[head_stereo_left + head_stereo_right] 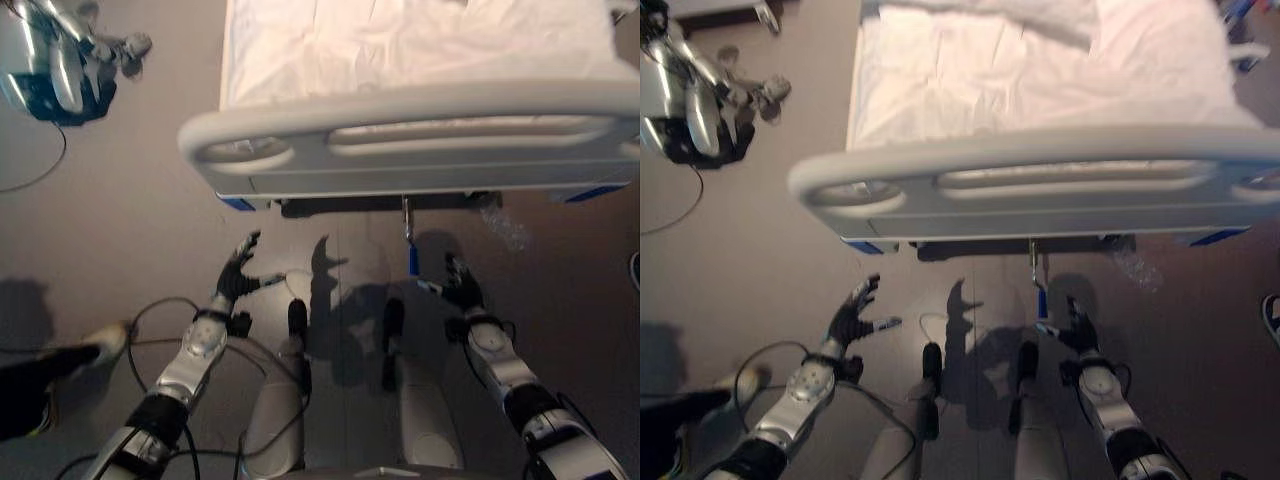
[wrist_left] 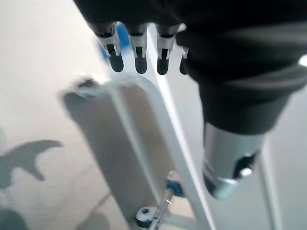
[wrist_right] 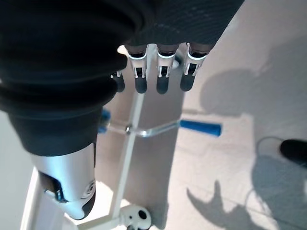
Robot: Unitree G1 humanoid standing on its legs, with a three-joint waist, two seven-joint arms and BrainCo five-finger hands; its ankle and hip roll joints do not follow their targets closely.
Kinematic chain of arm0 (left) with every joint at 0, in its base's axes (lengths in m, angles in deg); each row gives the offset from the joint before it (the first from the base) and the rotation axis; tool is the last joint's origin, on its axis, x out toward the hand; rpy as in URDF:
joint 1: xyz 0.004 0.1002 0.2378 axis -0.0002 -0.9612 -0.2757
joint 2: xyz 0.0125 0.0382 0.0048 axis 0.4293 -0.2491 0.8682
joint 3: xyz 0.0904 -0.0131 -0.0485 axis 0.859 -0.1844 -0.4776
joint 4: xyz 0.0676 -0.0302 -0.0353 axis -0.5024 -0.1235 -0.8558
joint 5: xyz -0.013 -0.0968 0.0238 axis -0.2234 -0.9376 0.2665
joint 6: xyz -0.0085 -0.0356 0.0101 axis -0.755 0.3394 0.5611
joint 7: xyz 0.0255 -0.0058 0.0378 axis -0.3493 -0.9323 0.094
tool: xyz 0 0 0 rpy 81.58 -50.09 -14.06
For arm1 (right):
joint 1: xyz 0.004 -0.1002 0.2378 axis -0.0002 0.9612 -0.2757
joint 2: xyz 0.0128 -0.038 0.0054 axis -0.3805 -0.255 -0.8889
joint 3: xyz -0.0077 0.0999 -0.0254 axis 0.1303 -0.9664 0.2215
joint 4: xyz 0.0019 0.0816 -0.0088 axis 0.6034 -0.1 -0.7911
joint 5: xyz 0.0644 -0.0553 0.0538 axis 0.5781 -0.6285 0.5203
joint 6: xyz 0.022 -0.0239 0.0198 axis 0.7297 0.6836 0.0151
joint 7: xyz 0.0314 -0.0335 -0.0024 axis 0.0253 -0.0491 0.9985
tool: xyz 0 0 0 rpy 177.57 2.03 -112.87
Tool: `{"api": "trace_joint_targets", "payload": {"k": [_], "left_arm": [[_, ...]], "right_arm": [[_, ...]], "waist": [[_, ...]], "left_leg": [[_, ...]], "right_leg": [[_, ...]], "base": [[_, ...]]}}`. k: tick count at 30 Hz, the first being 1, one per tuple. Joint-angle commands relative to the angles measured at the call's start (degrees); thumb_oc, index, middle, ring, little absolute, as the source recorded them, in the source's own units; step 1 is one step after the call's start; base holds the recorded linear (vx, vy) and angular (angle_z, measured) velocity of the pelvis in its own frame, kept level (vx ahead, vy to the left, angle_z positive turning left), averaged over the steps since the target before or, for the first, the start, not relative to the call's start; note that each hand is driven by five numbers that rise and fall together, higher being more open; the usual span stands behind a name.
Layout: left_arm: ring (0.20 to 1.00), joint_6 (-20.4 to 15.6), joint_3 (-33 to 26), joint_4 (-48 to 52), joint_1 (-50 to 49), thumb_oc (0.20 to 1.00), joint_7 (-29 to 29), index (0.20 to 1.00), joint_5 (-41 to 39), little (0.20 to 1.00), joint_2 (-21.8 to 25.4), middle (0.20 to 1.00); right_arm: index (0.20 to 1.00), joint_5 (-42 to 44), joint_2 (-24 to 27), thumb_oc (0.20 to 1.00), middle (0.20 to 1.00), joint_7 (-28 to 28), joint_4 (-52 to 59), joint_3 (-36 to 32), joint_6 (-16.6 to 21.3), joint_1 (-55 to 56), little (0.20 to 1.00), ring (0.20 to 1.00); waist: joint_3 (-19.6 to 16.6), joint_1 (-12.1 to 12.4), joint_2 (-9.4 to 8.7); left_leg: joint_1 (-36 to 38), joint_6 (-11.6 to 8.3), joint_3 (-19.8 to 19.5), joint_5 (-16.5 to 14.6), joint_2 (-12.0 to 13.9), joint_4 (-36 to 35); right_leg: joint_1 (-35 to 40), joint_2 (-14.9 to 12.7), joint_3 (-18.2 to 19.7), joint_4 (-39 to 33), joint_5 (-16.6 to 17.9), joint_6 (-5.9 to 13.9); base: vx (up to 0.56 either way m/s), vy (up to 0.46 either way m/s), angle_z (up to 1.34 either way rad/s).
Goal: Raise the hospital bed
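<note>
From the head views we see the hospital bed [image 1: 420, 140] ahead, its blue-handled crank [image 1: 411, 248] hanging below the footboard. Our left hand [image 1: 236, 272] is spread open; our right hand [image 3: 158, 72], fingers also spread, hovers near the crank.

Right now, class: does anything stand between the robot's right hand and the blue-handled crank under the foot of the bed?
Nothing visible does. The right hand, fingers spread open, hovers beside the crank's blue handle below the bed's footboard, with bare floor between them.
</note>
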Motion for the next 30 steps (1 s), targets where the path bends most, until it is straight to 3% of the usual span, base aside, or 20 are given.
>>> {"api": "trace_joint_targets", "payload": {"k": [1,10,12,16,19,30], "left_arm": [[1.000,-3.70,-1.38,9.22,-0.49,1.000,0.56,1.000,-3.16,1.000,2.00,1.000],[1.000,-4.70,1.48,24.69,3.98,1.000,-0.79,1.000,-6.54,1.000,11.10,1.000],[1.000,-4.69,1.45,24.71,4.01,1.000,-0.81,1.000,-6.57,1.000,11.13,1.000],[1.000,-4.25,5.23,32.13,8.15,1.000,-1.74,1.000,-11.74,1.000,15.41,1.000],[1.000,-3.94,6.28,34.93,9.99,1.000,-1.31,1.000,-13.33,1.000,16.12,1.000],[1.000,-3.01,11.22,36.15,16.24,1.000,-3.25,1.000,-17.59,1.000,21.51,1.000]], "right_arm": [[1.000,-1.81,2.58,1.000,1.000,3.76,8.31,0.07,3.82,0.78,1.000,1.000],[1.000,-2.73,5.56,1.000,1.000,8.38,17.78,-2.78,4.57,-3.83,1.000,1.000],[1.000,-2.73,5.55,1.000,1.000,8.38,17.78,-2.80,4.56,-3.88,1.000,1.000],[1.000,1.73,4.20,1.000,1.000,9.81,11.42,-1.12,3.22,-9.44,1.000,1.000],[1.000,5.60,3.52,1.000,1.000,10.35,7.30,-0.63,2.59,-12.78,1.000,1.000],[1.000,18.68,6.94,1.000,1.000,3.49,-6.65,6.10,0.39,-24.75,1.000,1.000]], "waist": [[-0.99,-1.27,-0.18],[-0.57,-1.52,0.81],[-0.57,-1.50,0.78],[-0.57,-0.93,0.89],[-0.57,-0.73,0.63],[-0.57,-0.16,-0.28]], "left_leg": [[-6.62,-0.16,-0.79,-2.01,-1.84,7.19],[-20.24,-0.30,-0.70,-2.98,-1.13,12.06],[-20.36,-0.30,-0.68,-3.02,-1.12,12.18],[-26.84,0.05,-1.08,-4.25,-1.19,16.45],[-29.79,0.18,-1.33,-4.95,-1.07,18.60],[-34.94,-0.60,-1.92,-4.50,-1.07,19.49]], "right_leg": [[-5.19,-0.66,0.55,6.43,-2.56,3.50],[-19.26,-1.00,1.94,12.04,-3.16,3.31],[-19.39,-1.00,1.97,12.14,-3.19,3.31],[-25.69,-1.15,2.35,16.49,-3.92,3.00],[-28.16,-1.23,2.37,18.23,-4.33,2.82],[-32.70,-1.75,1.44,19.09,-4.40,2.61]], "base": [[-0.11,-0.030,-0.03],[-0.04,-0.003,-0.01],[-0.01,-0.012,-0.04],[0.00,-0.026,0.04],[0.00,-0.006,0.01],[0.00,-0.010,0.04]]}}
